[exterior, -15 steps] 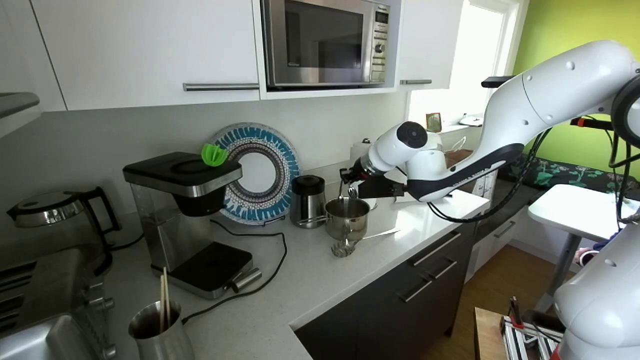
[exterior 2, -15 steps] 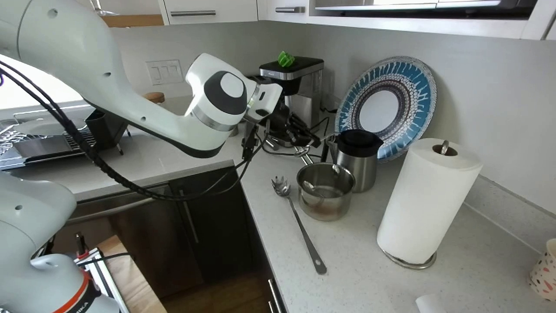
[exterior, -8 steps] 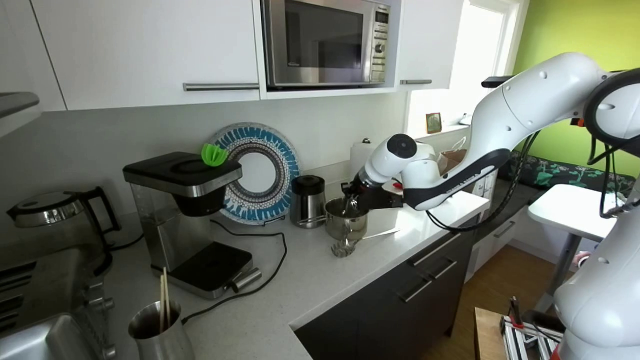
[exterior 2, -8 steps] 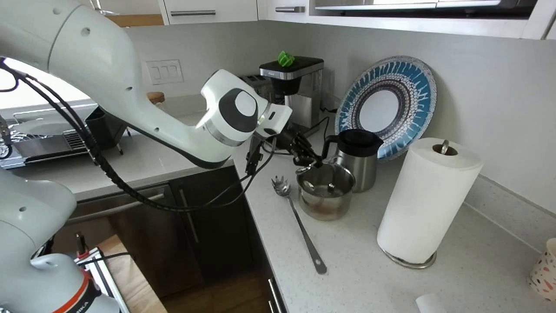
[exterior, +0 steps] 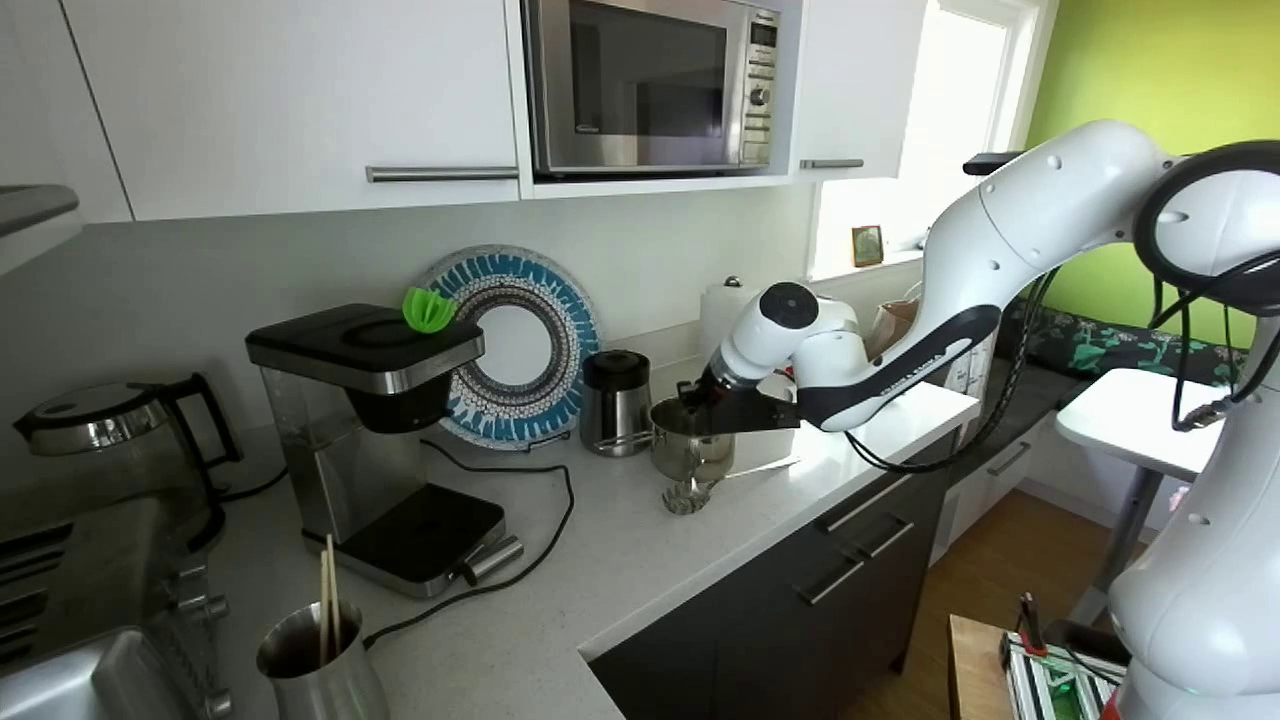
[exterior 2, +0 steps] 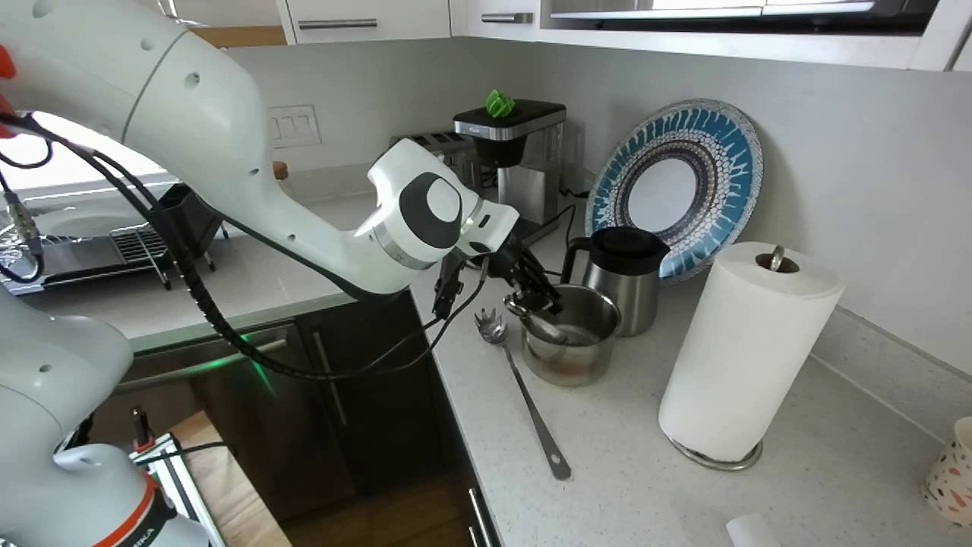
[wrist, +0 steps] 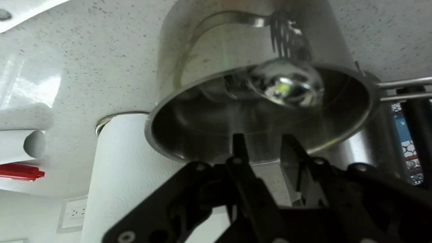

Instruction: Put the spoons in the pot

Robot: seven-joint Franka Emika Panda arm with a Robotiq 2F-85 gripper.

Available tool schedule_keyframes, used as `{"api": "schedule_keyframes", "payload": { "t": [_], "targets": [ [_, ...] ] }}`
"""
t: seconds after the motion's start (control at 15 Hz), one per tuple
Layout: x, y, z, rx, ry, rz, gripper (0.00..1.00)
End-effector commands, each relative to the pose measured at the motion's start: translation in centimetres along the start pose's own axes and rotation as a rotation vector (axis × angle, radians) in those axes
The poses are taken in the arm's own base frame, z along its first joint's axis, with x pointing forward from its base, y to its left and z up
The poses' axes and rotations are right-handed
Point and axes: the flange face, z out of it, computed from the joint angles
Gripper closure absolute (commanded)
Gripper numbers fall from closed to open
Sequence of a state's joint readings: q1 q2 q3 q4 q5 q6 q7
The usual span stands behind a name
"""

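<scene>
The steel pot (exterior 2: pixel 566 357) stands on the counter and also shows in the other views (exterior: pixel 692 455) (wrist: pixel 189 60). My gripper (wrist: pixel 263 135) has its fingers apart, with nothing visible between them. Its tips are over the pot's mouth in the wrist view; it is at the pot's rim in both exterior views (exterior 2: pixel 553 305) (exterior: pixel 690 395). A shiny spoon bowl (wrist: pixel 287 82), blurred, overlaps the rim; it also shows at the pot's left rim (exterior 2: pixel 516 305). Its handle is not clearly visible. A slotted steel spoon (exterior 2: pixel 493 328) lies on the counter beside the pot (exterior: pixel 686 497).
A steel jug (exterior 2: pixel 630 304) with a black lid stands close behind the pot. A paper towel roll (exterior 2: pixel 748 357) stands nearby. A coffee maker (exterior: pixel 370 450), a round blue patterned plate (exterior: pixel 515 345) and a steel cup with chopsticks (exterior: pixel 325 665) are on the counter.
The arm has come down, bringing my gripper from above the pot to its rim. The shiny spoon part by the fingers has come down too. The slotted spoon and pot have not moved.
</scene>
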State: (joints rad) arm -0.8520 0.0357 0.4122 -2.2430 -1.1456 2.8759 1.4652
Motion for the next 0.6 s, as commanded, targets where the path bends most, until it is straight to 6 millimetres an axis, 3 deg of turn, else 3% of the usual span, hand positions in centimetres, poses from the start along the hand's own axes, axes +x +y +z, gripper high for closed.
{"api": "schedule_keyframes", "payload": {
  "t": [0.0, 0.13, 0.33, 0.4, 0.47, 0.53],
  "targets": [
    [1.2, -1.5, -2.4, 0.028, 0.054, -0.016, 0.34],
    [1.5, -2.8, -4.8, 0.078, 0.089, -0.052, 0.19],
    [-2.0, -6.9, -8.1, 0.232, 0.075, -0.201, 0.00],
    [-3.4, -8.3, -8.9, 0.279, 0.063, -0.241, 0.00],
    [-0.7, -7.0, -7.4, 0.229, 0.087, -0.182, 0.06],
    [-1.9, -8.2, -8.2, 0.259, 0.077, -0.210, 0.00]
  ]
}}
